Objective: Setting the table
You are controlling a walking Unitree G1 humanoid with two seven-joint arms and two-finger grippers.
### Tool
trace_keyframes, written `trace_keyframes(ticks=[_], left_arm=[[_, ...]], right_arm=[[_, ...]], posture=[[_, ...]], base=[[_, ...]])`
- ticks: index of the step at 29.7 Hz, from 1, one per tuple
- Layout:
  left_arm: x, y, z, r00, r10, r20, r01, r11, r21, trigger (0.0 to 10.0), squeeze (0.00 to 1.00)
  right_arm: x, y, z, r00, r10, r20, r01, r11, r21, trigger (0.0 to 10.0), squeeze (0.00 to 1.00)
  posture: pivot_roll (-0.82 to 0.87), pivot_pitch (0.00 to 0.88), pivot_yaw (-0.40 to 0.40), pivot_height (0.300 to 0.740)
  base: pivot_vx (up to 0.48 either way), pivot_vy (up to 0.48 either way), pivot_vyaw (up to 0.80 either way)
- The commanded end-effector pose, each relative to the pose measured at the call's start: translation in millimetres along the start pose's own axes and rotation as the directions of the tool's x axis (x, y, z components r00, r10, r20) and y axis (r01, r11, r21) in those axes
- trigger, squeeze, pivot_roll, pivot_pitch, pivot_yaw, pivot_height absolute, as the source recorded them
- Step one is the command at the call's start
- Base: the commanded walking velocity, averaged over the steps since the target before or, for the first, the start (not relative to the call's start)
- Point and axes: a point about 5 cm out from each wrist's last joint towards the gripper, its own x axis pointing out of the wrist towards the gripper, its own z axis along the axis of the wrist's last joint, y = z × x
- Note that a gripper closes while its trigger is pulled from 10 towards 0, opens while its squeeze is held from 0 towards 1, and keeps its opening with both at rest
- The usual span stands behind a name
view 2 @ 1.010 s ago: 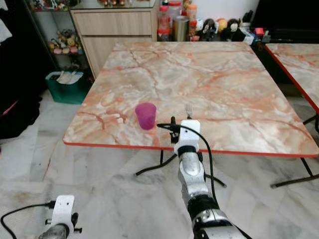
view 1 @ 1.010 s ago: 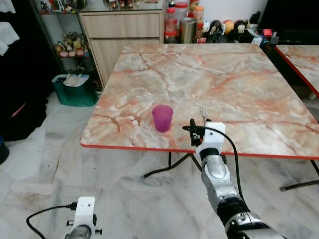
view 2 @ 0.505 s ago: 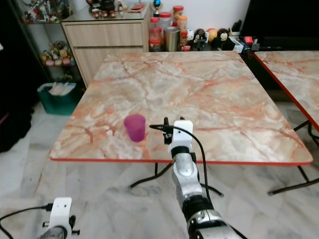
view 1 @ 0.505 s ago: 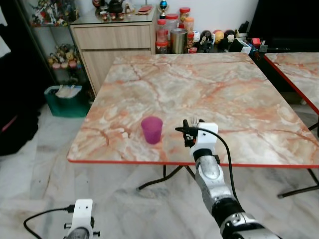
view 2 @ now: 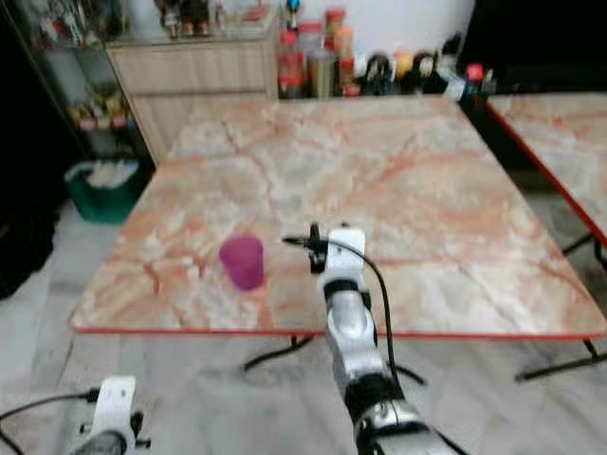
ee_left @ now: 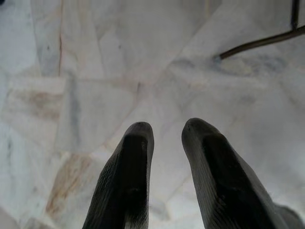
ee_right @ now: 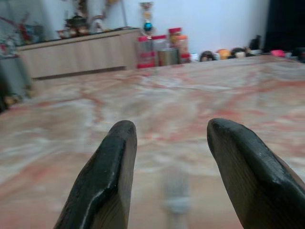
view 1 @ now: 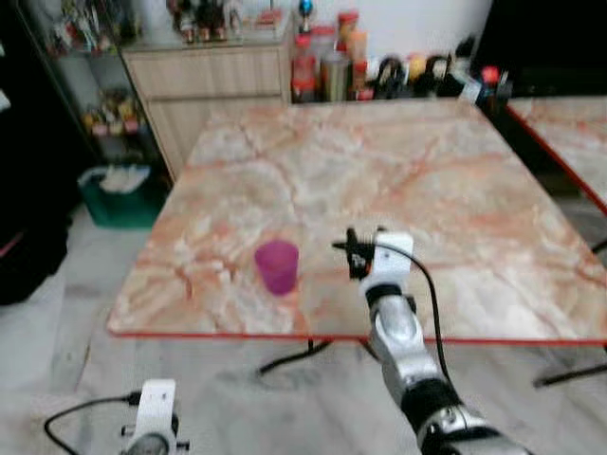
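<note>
While blurred, fork (ee_right: 176,193) lengthwise between parted fingers (ee_right: 107,176)

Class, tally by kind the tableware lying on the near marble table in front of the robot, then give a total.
Cups: 1, the purple cup
Forks: 1, the fork, blurred, seen between the open jaws of the right gripper
Total: 2

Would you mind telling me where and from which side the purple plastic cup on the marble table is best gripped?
Grip the purple plastic cup across its side wall, near the middle, coming level from the table's near edge. It stands upright, mouth up, close to that edge with open tabletop around it. The open right gripper hovers just beside it.
</note>
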Motion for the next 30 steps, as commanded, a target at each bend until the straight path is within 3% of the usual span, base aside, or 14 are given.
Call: trace_keyframes(ticks=[1, 14, 30], left_arm=[[-1.4, -2.3, -6, 1.0, -0.001, -0.025, 0.001, 1.0, -0.003, 10.0, 0.0], [-3.5, -2.9, -14, 0.999, -0.005, -0.043, 0.005, 1.0, 0.004, 10.0, 0.0], [-3.5, -5.5, -14, 0.999, -0.021, -0.048, 0.021, 1.0, 0.001, 10.0, 0.0]], right_arm=[[0.8, -1.5, 0, 1.0, -0.012, -0.008, 0.012, 1.0, -0.003, 10.0, 0.0], [5.0, 4.3, -2, 0.997, -0.01, -0.07, 0.007, 0.999, -0.04, 10.0, 0.0], [25.9, 7.6, 6, 0.974, -0.052, -0.219, 0.036, 0.996, -0.077, 10.0, 0.0]], posture=[[0.01, 0.0, 0.048, 0.74], [0.01, 0.0, 0.047, 0.74], [0.02, 0.0, 0.041, 0.74]], base=[[0.0, 0.0, 0.0], [0.0, 0.0, 0.0], [0.0, 0.0, 0.0]])
